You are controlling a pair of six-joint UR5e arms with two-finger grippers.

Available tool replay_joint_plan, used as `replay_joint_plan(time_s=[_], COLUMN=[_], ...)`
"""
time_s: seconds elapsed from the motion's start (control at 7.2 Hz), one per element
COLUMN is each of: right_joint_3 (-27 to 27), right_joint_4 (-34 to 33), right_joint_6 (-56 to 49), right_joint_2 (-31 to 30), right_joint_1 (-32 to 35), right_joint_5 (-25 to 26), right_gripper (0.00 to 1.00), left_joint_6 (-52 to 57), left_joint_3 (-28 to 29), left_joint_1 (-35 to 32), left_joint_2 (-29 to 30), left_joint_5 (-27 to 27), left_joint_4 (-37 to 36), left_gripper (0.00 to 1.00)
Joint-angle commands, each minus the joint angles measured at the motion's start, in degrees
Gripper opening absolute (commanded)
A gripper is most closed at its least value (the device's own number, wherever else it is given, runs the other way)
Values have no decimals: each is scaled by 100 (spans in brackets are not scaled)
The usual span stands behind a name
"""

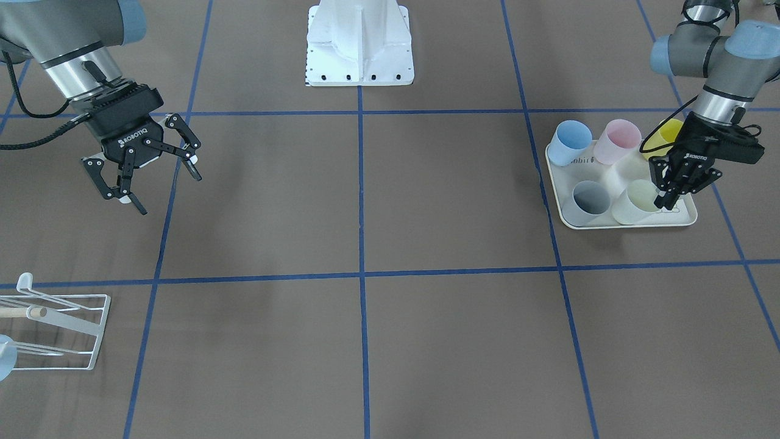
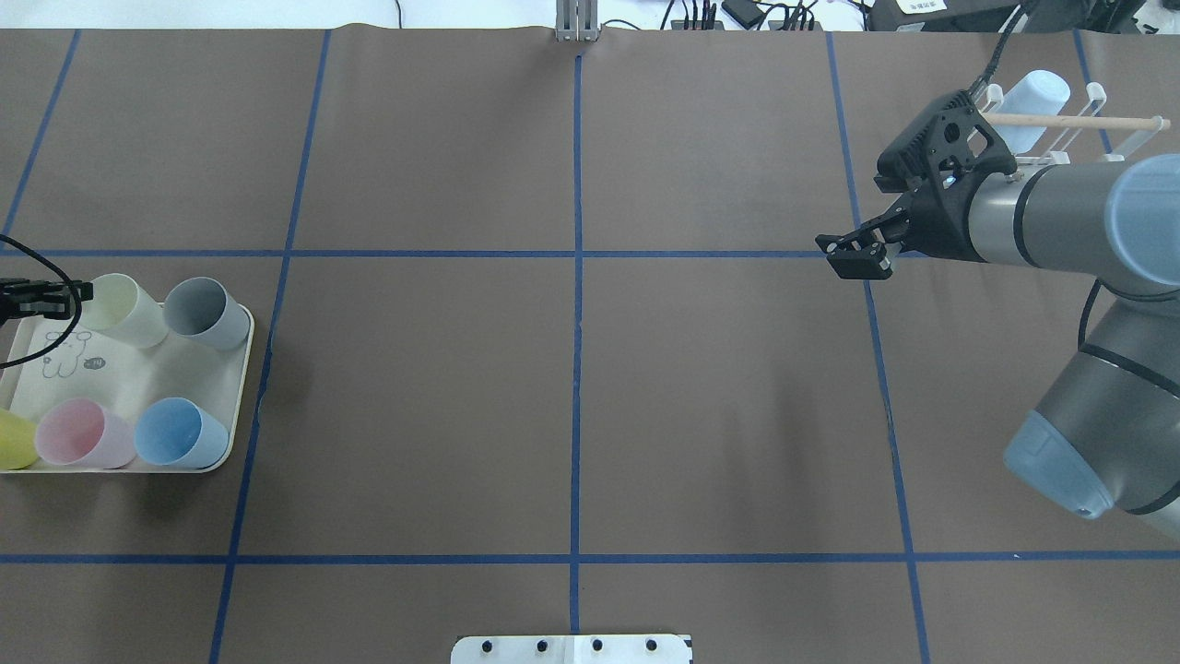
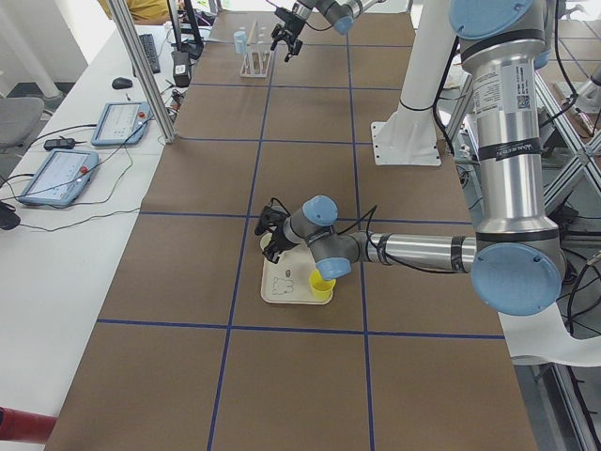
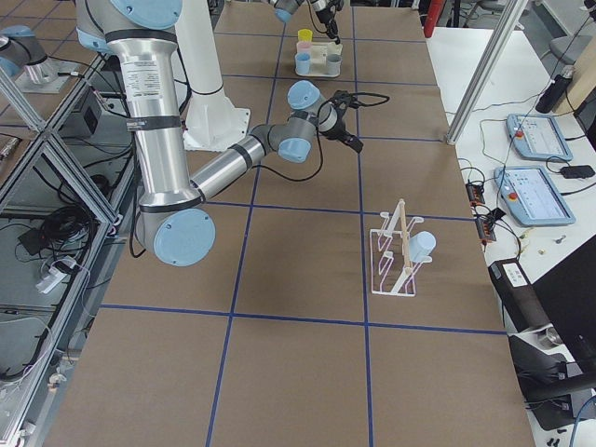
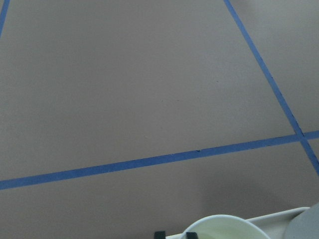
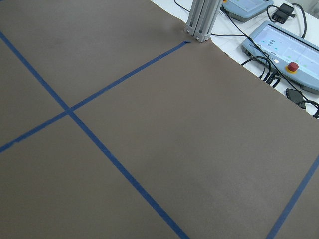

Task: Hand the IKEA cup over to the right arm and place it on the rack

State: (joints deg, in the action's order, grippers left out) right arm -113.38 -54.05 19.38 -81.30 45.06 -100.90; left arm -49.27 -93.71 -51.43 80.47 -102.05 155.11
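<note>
A cream tray [image 1: 627, 225] [image 2: 138, 468] holds several IKEA cups. My left gripper [image 1: 667, 200] [image 2: 46, 297] is over it, its fingers straddling the wall of the pale green cup [image 1: 634, 204] [image 2: 124, 312] and closing on its rim. In the left wrist view that cup's rim [image 5: 224, 226] sits at the bottom edge between two fingertips [image 5: 159, 234]. My right gripper [image 1: 170, 194] [image 2: 857, 256] hangs open and empty above the bare table. The white wire rack [image 1: 61, 329] [image 2: 1092, 101] [image 4: 399, 261] stands beyond it with one light blue cup [image 2: 1037, 103] [image 4: 421, 247] on a prong.
The tray's other cups are blue [image 1: 570, 141], pink [image 1: 616, 140], yellow [image 1: 665, 135] and grey [image 1: 588, 201]. The white robot base [image 1: 359, 46] stands at the table's middle edge. Control tablets [image 4: 535, 140] lie on a side bench past an aluminium post [image 4: 484, 74].
</note>
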Motion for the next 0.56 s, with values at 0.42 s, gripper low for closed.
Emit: replay_joint_plan(time_s=[0.42], right_joint_3=[9], right_joint_4=[0], right_joint_6=[-5], right_joint_2=[140], right_joint_1=[-111], right_joint_5=[0], right_gripper=[100], left_joint_6=[680], left_joint_3=[-331], left_joint_1=[-375], left_joint_2=[-75], left_joint_5=[-157], left_joint_4=[-50], left_gripper=[0])
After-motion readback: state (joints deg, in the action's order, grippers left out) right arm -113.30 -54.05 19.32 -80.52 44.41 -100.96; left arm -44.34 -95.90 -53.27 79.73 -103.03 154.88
